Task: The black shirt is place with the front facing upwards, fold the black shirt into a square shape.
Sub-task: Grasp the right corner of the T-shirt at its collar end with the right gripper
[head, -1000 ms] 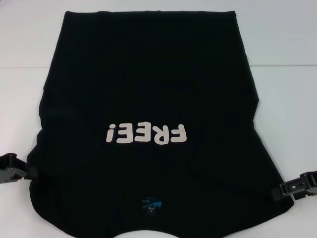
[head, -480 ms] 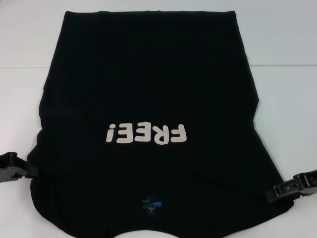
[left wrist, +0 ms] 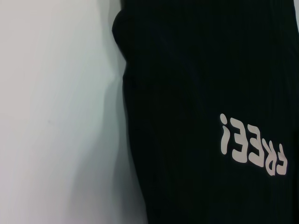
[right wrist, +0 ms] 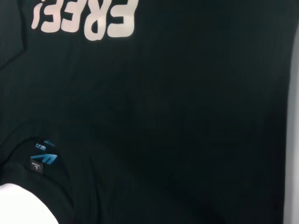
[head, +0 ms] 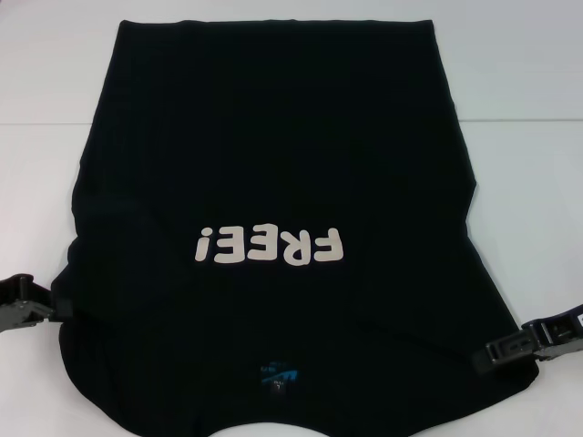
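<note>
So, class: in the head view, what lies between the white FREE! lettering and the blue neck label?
Only plain black shirt cloth lies between the lettering and the label; the right wrist view shows it too.

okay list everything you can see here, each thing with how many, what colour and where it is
black shirt: one, black, spread flat over the middle of the table, front up, collar nearest the robot.
FREE! lettering: one, white, on the shirt's front.
neck label: one, blue, inside the collar.
table: one, white, under and around the shirt.
left gripper: one, black, at the shirt's left edge near the shoulder.
right gripper: one, black, at the shirt's right edge near the shoulder.
</note>
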